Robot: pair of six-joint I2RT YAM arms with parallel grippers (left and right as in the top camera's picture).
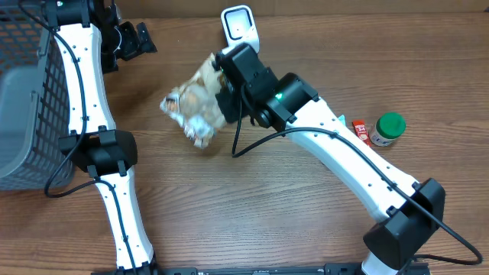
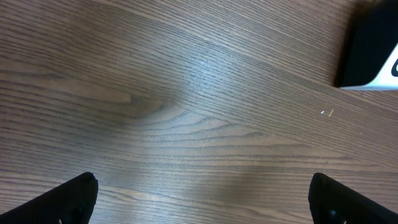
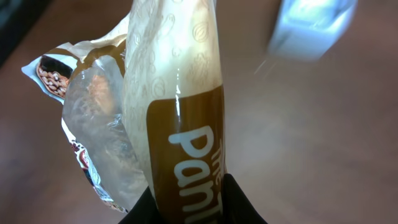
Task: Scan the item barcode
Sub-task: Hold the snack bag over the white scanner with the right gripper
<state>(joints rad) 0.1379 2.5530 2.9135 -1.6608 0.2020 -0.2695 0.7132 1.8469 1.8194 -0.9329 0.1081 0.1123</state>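
The wooden table [image 1: 306,229] is taken up on its left edge by a grey wire basket [image 1: 23,107], which is well apart from the work and need not be considered for this step. The left gripper [image 1: 134,38] is parked near the far left corner with its jaws spread wide over bare wood and nothing between them.

The snack bag [image 1: 195,107] is held off the table near the middle, pinched at one edge by the right gripper [image 3: 186,208], whose fingers are closed tight on the folded film. From the wrist view the bag [image 3: 180,93] is seen edge-on, with white lettering on one face and crumpled clear film on the other. No barcode is visible in any view, so its side cannot be told.

The white scanner [image 1: 239,24] stands just beyond the bag, near the far edge. The step is judged best done by rolling the wrist slowly until the printed face is presented flat to the scanner window, the bag being held near but not touching it. Creased, shiny film is likely to glare, so a steady pause at each angle is advised.

A green-lidded jar [image 1: 388,128] and a small red packet [image 1: 361,131] lie to the right, untouched.
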